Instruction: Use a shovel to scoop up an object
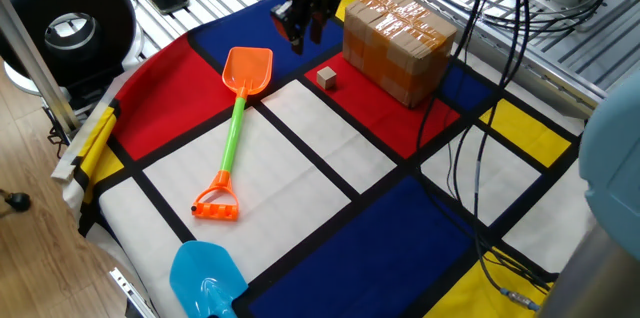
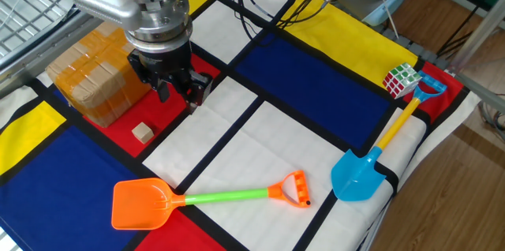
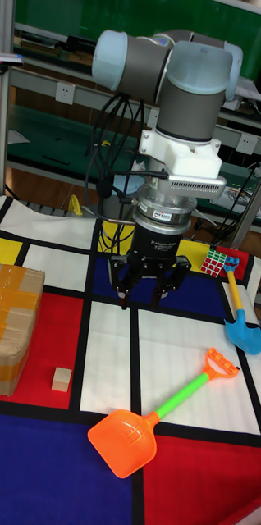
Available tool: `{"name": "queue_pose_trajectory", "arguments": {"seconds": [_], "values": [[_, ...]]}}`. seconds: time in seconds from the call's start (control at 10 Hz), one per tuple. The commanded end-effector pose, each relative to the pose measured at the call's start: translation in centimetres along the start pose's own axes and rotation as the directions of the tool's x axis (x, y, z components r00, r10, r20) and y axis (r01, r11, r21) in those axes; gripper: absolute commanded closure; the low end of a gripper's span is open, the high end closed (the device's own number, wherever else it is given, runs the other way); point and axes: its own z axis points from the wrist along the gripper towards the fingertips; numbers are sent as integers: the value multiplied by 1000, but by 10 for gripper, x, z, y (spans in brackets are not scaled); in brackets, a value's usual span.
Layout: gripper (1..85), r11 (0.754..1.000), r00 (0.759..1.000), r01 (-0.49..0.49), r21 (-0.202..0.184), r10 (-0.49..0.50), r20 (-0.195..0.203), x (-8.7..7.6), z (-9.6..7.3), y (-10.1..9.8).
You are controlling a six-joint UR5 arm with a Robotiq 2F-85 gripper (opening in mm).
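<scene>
I am holding my claw above the narrow white patch of the desk, its fingers spread apart and gripping nothing. The orange shovel is lying flat and untouched, blade toward the far side and D-loop toward the near edge in one fixed view, well apart from me. The tiny wooden cube is sitting on red, just beside the cardboard box and near the blade. I am judging the risks like this: the green shaft is thin and round, so a grip off its centre could let it roll or twist in my fingers; the blade could swing as I lift and knock the cube away; and with the cube so close to the box, pushing the blade under it could simply shove it against the box or flick it aside, since it looks very light. I could also drift toward the wrong tool. Counting what I am seeing: two shovels, one orange and one light blue shovel; one cube; one box; one puzzle cube at the desk's corner.
</scene>
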Motion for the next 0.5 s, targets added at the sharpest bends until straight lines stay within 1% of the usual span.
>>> {"name": "queue_pose_trajectory", "arguments": {"seconds": [0.0, 0.1, 0.2, 0.3, 0.4], "values": [[320, 996, 995, 86, -17, -87, -52, 3, -4, 6], [320, 996, 994, 92, -14, -93, -56, -6, -6, 10], [320, 995, 995, 91, -30, -93, -48, -17, -6, 21], [320, 995, 995, 92, -43, -93, -19, -33, -5, 34], [417, 994, 995, 97, -57, -96, 23, -48, -3, 47]]}}
